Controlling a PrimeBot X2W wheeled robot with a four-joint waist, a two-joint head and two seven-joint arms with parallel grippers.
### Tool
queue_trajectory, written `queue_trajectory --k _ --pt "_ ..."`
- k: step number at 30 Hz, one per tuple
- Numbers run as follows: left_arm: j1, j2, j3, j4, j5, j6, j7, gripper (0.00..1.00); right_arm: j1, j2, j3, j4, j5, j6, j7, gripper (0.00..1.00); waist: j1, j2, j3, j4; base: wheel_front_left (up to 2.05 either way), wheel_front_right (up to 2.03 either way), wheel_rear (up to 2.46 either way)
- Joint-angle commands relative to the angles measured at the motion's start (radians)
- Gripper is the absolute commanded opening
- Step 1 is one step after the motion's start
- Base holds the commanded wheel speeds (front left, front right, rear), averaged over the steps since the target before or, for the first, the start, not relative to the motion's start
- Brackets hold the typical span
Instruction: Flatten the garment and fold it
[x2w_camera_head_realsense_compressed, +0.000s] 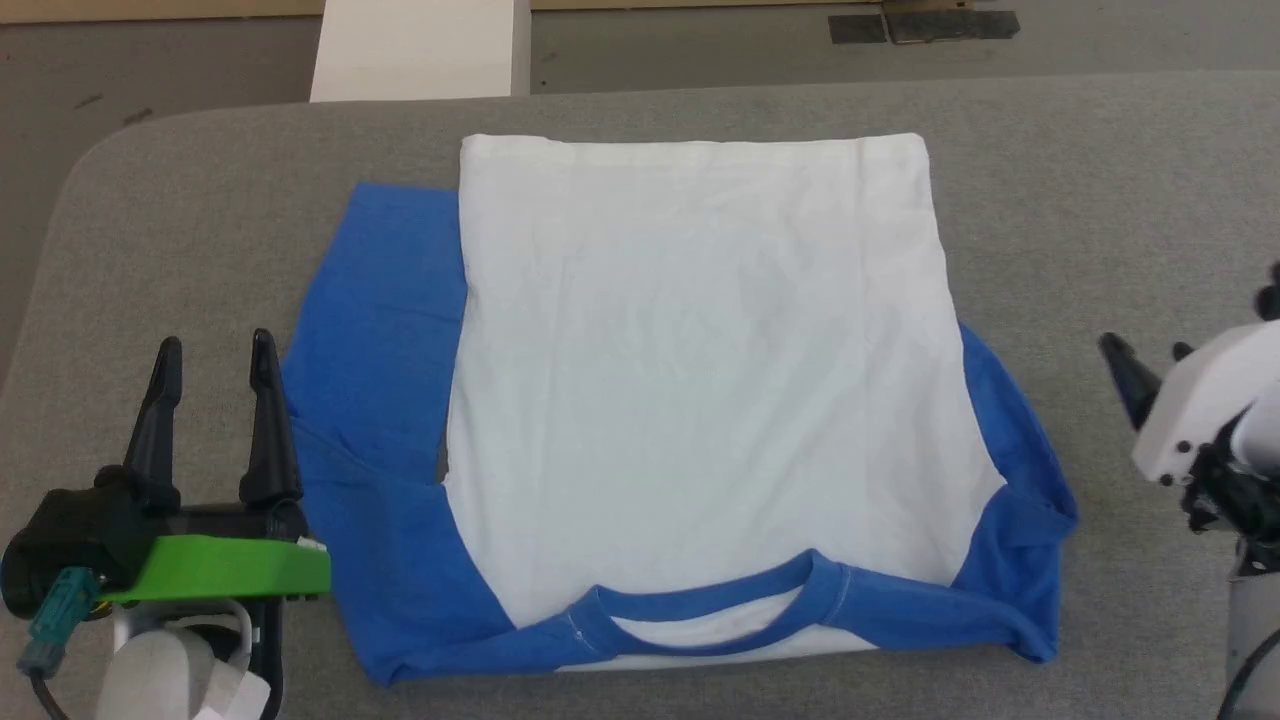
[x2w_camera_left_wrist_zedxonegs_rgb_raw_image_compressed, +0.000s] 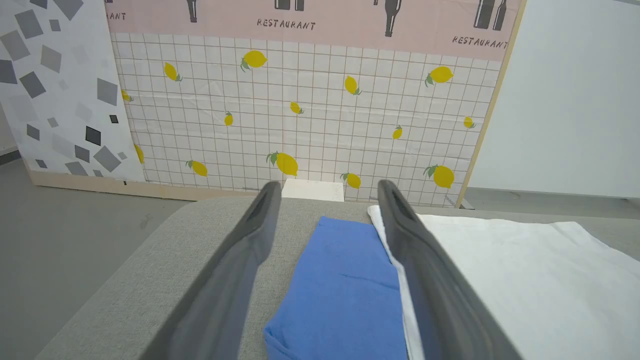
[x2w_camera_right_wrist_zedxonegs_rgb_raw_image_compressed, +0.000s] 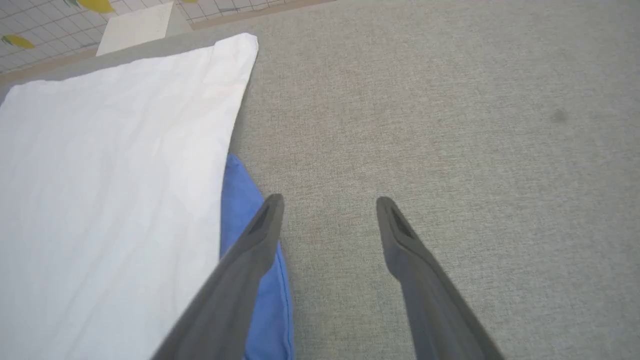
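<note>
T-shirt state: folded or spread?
Spread. The white T-shirt with blue sleeves lies flat on the grey table, the left sleeve alongside the body, the right one partly under it. Far hem tucked under: cannot tell.

A grey fabric-covered table with a rounded far-left corner. Beyond its far edge stands a white box; behind that, a lemon-patterned panel.

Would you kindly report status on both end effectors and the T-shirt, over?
Left end effector open, empty, beside blue sleeve. Right end effector open, empty, clear of cloth. T-shirt flat, collar nearest. No obstacles.
</note>
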Motion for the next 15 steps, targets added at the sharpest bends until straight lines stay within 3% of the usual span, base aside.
queue_trajectory --k 1,15 --pt "-0.005 -0.002 -0.003 -0.001 0.003 -0.005 -0.004 1.00 -0.006 -0.009 0.032 0.004 0.001 -0.002 0.008 1.00 0.0000 -0.0001 0.015 0.014 0.00 0.00 0.00" --pt "-0.060 0.016 -0.031 -0.007 -0.009 -0.008 -0.005 1.00 -0.163 -0.083 0.304 0.192 -0.117 -0.002 0.092 1.00 0.0000 -0.0001 0.140 0.082 0.00 0.00 0.00"
